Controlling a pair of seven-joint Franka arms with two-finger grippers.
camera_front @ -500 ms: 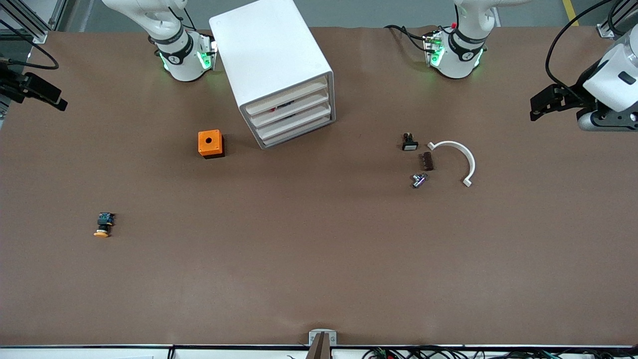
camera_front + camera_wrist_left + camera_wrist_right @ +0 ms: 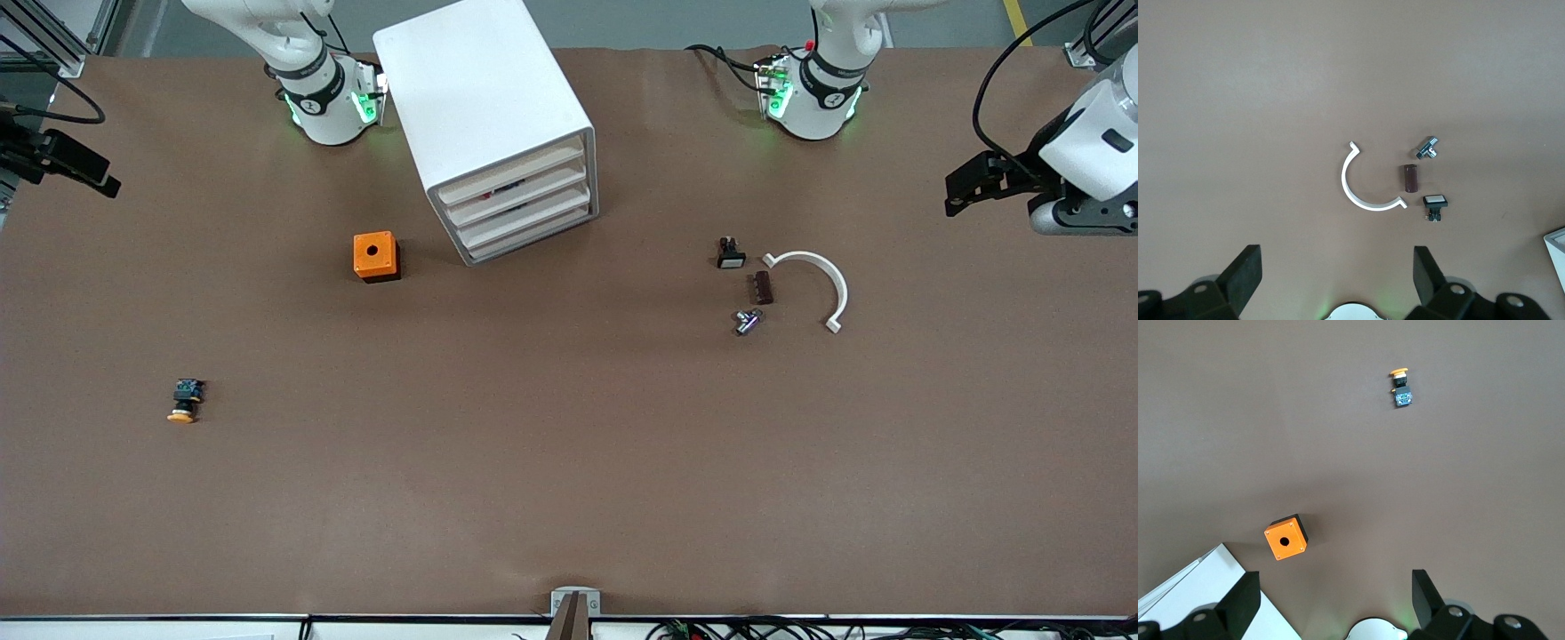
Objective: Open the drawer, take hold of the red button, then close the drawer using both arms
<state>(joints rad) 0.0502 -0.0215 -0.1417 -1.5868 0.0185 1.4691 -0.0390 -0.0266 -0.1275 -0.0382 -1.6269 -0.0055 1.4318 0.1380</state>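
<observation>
The white cabinet (image 2: 484, 107) stands near the arms' bases, and its stacked drawers (image 2: 520, 203) are all pushed in. A dark, partly reddish thing shows through the gap of an upper drawer (image 2: 500, 190); the button itself is hidden. My left gripper (image 2: 956, 191) hangs open high over the table at the left arm's end, nothing between its fingers (image 2: 1336, 263). My right gripper (image 2: 98, 173) hangs open and empty over the right arm's end (image 2: 1333, 583). A corner of the cabinet (image 2: 1205, 590) shows in the right wrist view.
An orange box with a hole (image 2: 374, 256) sits beside the cabinet. A yellow-capped push-button (image 2: 185, 401) lies nearer the front camera. Toward the left arm's end lie a white curved piece (image 2: 837, 276), a brown block (image 2: 762, 288), a metal part (image 2: 747, 321) and a small black switch (image 2: 731, 254).
</observation>
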